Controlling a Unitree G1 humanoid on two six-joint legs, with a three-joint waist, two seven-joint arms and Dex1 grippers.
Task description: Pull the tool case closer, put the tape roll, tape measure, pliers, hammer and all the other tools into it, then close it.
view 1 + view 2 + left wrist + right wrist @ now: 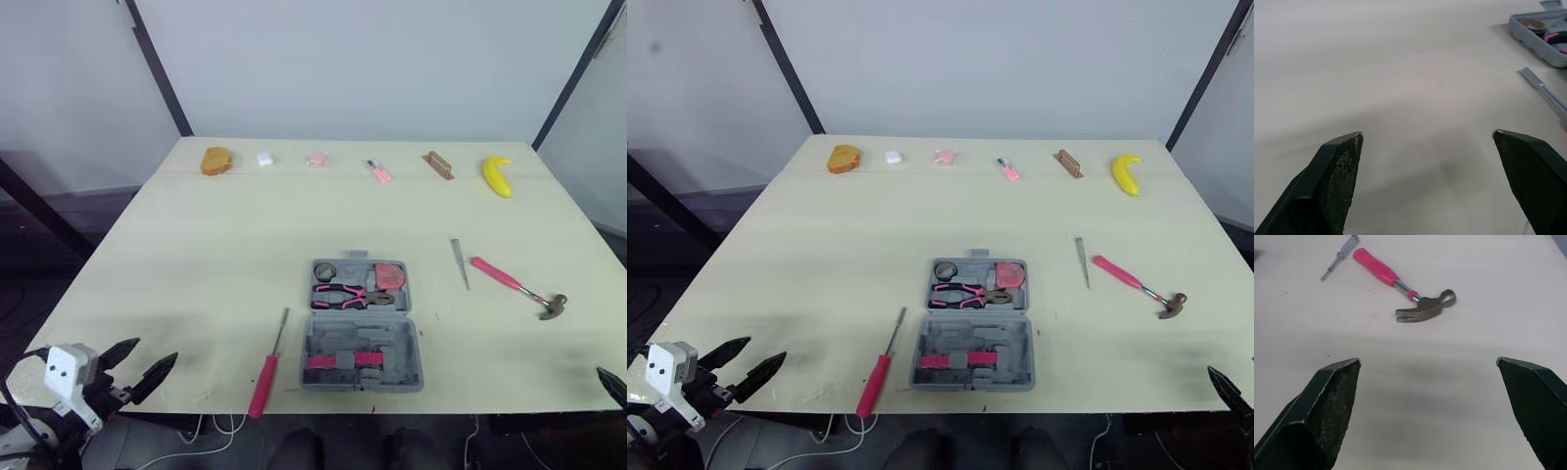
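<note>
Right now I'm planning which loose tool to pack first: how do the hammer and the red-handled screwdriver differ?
The hammer lies right of the tool case, the red-handled screwdriver left of it. The hammer's handle is pink, the screwdriver's red. The hammer lies slantwise, its claw head nearer the robot; the screwdriver's handle is nearer the robot, its thin shaft away. Both lie flat on the table, outside the case.

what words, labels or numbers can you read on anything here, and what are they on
None can be read.
The tool case, hammer and screwdriver show no legible print; any marks on the small things at the table's far edge are too small to tell.
</note>
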